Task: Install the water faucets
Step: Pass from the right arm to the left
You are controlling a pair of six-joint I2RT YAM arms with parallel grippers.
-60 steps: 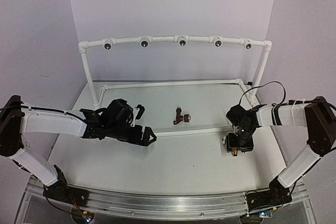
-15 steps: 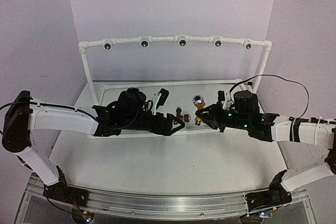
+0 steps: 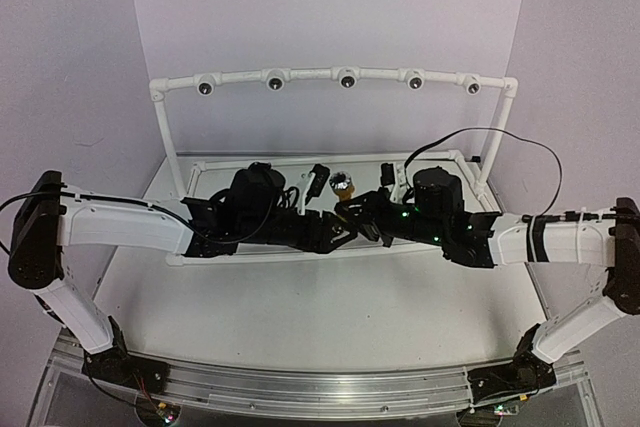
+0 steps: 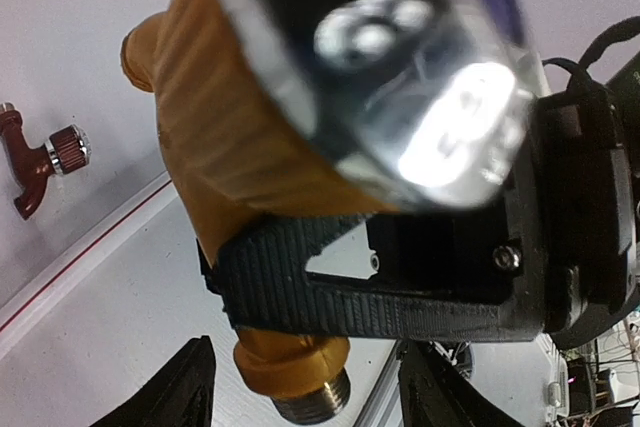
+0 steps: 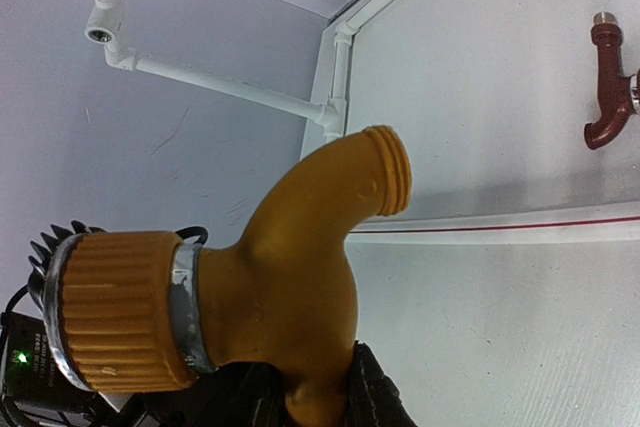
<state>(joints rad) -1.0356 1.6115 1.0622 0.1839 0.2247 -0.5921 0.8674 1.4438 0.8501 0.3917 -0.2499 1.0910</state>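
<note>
yellow faucet [image 4: 222, 162]: clamped by right gripper [image 4: 290, 282] | brown faucet [image 4: 35, 155]: apart, left

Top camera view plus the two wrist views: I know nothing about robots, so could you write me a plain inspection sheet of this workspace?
Surface: white table, with a low white pipe frame lying on its far half.
Job's things: yellow faucet held off the table; reddish-brown faucet lying loose on the table; pipe rack at the back has five sockets, none filled.
Clutter: nothing seen.
Grippers: right gripper shut on the yellow faucet; left gripper open, its fingers either side of the faucet's threaded end.
Cables: black cable arcs high on the right side.
Surroundings: plain lavender walls.
</note>
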